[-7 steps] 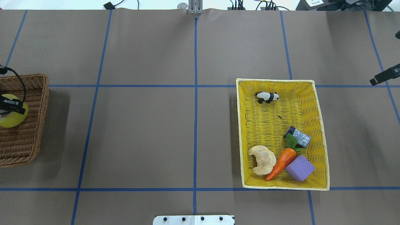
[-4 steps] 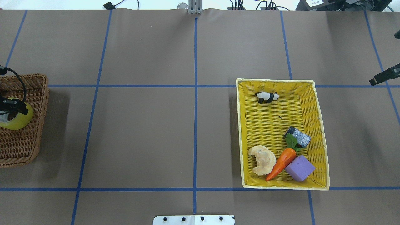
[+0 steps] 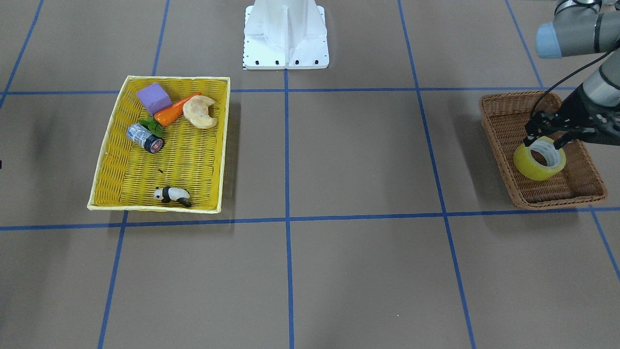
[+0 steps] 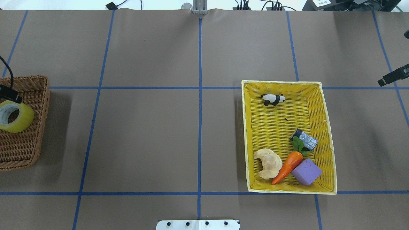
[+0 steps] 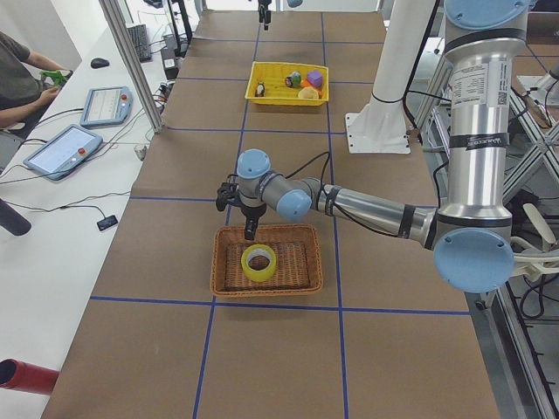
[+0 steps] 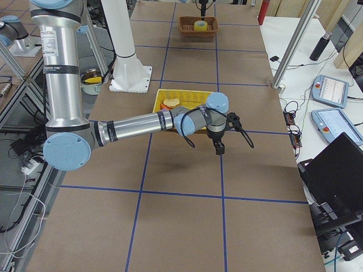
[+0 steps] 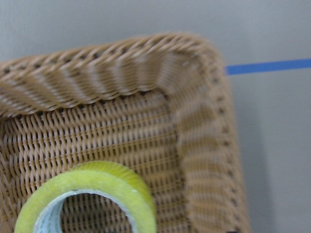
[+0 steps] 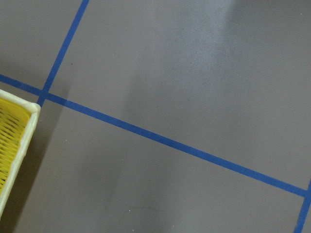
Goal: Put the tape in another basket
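The yellow-green tape (image 3: 539,159) lies with its hole up inside the brown wicker basket (image 3: 503,123) and touches no finger. It also shows in the overhead view (image 4: 14,116) and the left wrist view (image 7: 97,194). My left gripper (image 3: 546,136) hangs open just above the tape's robot-side rim, its fingers (image 3: 531,133) spread less wide than the roll. In the overhead view only one dark finger (image 4: 9,93) shows at the frame's edge. My right gripper (image 4: 391,76) hovers over bare table to the right of the yellow tray; it is open.
The yellow woven tray (image 4: 246,134) holds a panda figure (image 4: 272,99), a small grey cylinder (image 4: 305,139), a croissant (image 4: 268,163), a toy carrot (image 4: 287,166) and a purple block (image 4: 306,172). Blue tape lines grid the brown table. The robot's white base plate (image 4: 198,224) sits at the near edge.
The left gripper held the tape over the brown basket. The tape now lies flat in the basket, and the gripper has let go and drawn back off it. The right arm is nearly still.
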`<state>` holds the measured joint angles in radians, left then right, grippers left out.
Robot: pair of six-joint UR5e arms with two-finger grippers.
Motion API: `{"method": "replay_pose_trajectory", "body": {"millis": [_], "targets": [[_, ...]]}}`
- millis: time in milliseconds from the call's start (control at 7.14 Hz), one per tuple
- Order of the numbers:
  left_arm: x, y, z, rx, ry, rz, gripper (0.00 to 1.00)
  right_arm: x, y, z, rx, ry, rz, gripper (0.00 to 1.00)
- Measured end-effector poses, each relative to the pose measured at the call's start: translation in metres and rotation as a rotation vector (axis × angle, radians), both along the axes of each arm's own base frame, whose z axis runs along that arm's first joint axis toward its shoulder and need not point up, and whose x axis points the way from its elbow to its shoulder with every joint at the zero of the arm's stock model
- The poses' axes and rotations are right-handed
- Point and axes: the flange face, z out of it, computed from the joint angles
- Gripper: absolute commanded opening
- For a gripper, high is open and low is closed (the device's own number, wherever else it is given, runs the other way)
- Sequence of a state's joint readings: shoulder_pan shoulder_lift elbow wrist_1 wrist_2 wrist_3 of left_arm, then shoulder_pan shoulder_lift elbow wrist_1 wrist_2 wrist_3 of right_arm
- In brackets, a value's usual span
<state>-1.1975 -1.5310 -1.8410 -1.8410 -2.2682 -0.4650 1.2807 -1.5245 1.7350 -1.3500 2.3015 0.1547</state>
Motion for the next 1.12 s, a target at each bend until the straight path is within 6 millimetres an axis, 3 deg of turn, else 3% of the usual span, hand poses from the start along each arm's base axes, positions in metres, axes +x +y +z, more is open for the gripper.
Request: {"method": "replay_pose_trajectory", "body": {"millis": [280,561,841,1121], "targets": [[-0.084,-0.027,-0.001,0.061,-0.074,0.063,0.98,0.020,-0.005,0.002,-0.032,0.013,0.033,1.00],[-0.142,-0.053,0.031,0.056,-0.104,0.090,0.98,0.059,-0.005,0.008,-0.076,0.021,0.084,1.00],[-0.165,-0.064,0.072,0.018,-0.103,0.110,0.98,0.096,0.005,0.028,-0.094,0.047,0.069,1.00],[-0.170,-0.065,0.099,-0.024,-0.067,0.107,0.98,0.114,0.019,0.041,-0.094,0.062,0.057,1.00]]}}
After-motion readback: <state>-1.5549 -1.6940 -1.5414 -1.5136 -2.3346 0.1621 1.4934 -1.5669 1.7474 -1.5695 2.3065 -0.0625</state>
